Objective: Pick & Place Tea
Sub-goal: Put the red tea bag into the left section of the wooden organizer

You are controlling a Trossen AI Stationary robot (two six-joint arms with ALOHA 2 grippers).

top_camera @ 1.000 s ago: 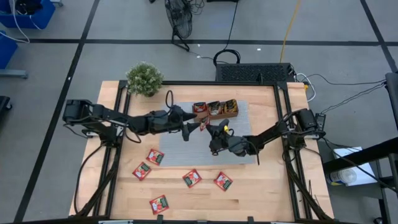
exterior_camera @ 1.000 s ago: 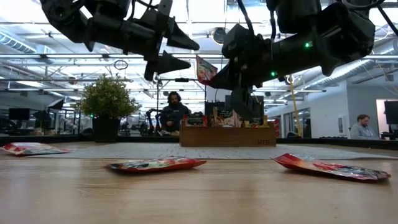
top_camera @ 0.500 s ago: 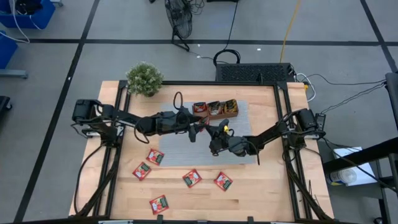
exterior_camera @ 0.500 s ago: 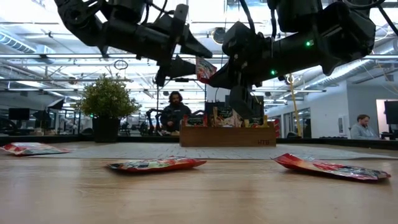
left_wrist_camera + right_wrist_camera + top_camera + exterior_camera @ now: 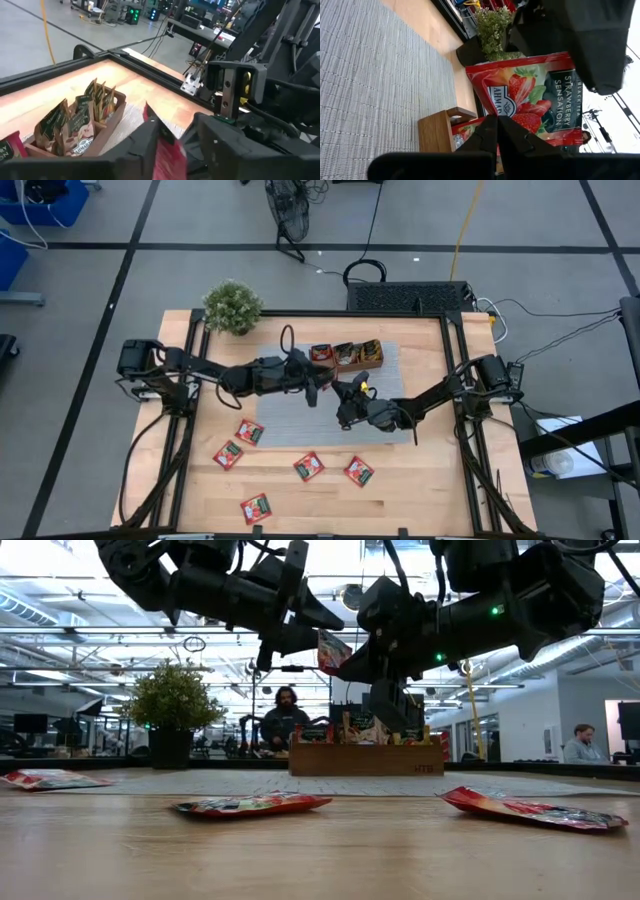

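Note:
My right gripper is shut on a red strawberry tea packet and keeps it in the air over the grey mat. My left gripper reaches in level from the table's left. Its fingers are open and stand on either side of the packet, which shows edge-on between them. Several more red tea packets lie flat on the wood near the front edge. The wooden tray on the mat holds upright packets. My right gripper pinches the packet's edge between its two fingers, coming level from the table's right. The packet is lifted clear and stands up beyond the fingers. My left gripper has a finger close against one face of the packet; I cannot tell whether it touches.
A potted plant stands at the table's far left corner. Loose packets lie on the near half of the table. A black frame borders the table's sides. People sit in the room behind the table.
My left gripper has moved toward the table's right, up to the packet held by my right gripper. Its fingers have come closer together around the packet. The right gripper and the packet have stayed where they were.

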